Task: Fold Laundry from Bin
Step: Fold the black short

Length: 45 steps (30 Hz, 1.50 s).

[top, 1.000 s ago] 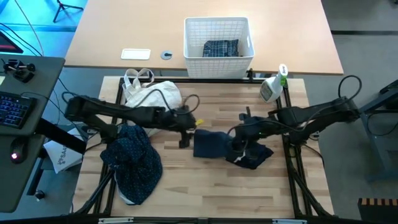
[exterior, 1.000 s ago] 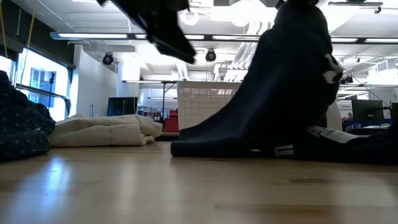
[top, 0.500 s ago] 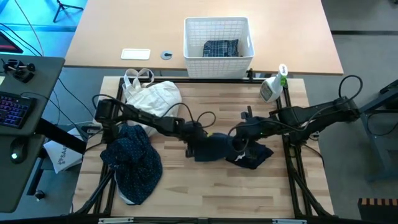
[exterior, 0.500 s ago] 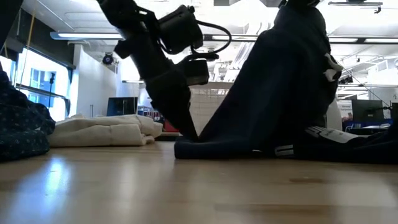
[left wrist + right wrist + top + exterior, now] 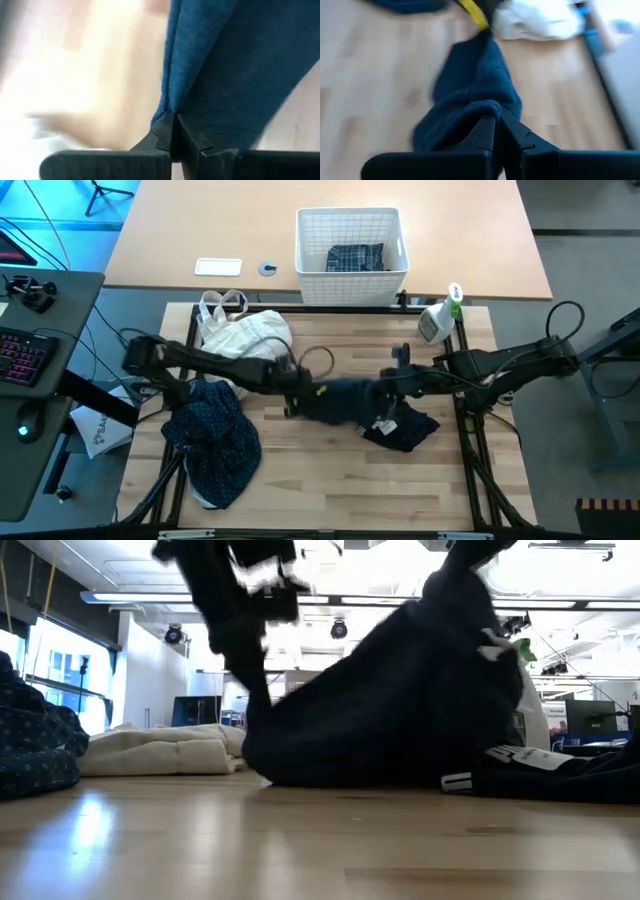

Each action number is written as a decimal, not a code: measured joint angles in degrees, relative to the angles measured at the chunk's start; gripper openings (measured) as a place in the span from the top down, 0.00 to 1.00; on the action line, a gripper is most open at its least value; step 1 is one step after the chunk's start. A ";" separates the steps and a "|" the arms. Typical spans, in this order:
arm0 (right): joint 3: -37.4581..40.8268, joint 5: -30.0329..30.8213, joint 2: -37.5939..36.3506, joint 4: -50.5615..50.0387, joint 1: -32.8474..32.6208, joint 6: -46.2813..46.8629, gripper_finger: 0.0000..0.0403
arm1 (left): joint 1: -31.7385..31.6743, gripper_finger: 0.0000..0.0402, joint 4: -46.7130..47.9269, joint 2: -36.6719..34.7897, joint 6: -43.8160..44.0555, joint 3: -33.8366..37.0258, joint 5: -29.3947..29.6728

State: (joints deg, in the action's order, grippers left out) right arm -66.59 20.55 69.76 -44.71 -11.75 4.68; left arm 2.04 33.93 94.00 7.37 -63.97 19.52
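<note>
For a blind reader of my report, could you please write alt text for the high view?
Both arms hold a dark navy garment between them at mid-table, left pincer and right pincer each shut on it. A dotted navy shirt lies left; a plaid shirt sits in the white bin.

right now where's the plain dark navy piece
In the high view the plain navy piece is mid-table, stretched between the left gripper and right gripper, with the dotted shirt to its left.
</note>
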 joint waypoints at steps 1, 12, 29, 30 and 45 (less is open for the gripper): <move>0.00 2.66 0.00 0.48 0.61 -0.53 0.99 | 0.00 0.99 0.95 -1.98 -0.22 -0.73 2.16; -6.31 5.77 -0.09 -1.00 5.79 0.26 0.63 | 0.88 1.00 3.12 -15.85 -0.73 -3.36 10.05; 35.47 -13.11 -1.02 55.66 5.85 55.62 0.43 | 7.22 1.00 4.42 -15.55 3.52 -3.30 10.16; 35.36 -13.47 -0.29 56.21 7.37 56.95 0.43 | 7.43 1.00 4.42 -15.57 3.56 -3.30 9.76; 24.48 -29.26 20.63 52.65 24.98 56.32 0.43 | 7.80 1.00 4.44 -15.57 4.64 -3.30 9.58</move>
State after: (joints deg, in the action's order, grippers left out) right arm -42.10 -8.71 90.39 7.94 13.23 61.00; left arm 9.85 38.37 78.43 12.01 -67.26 29.10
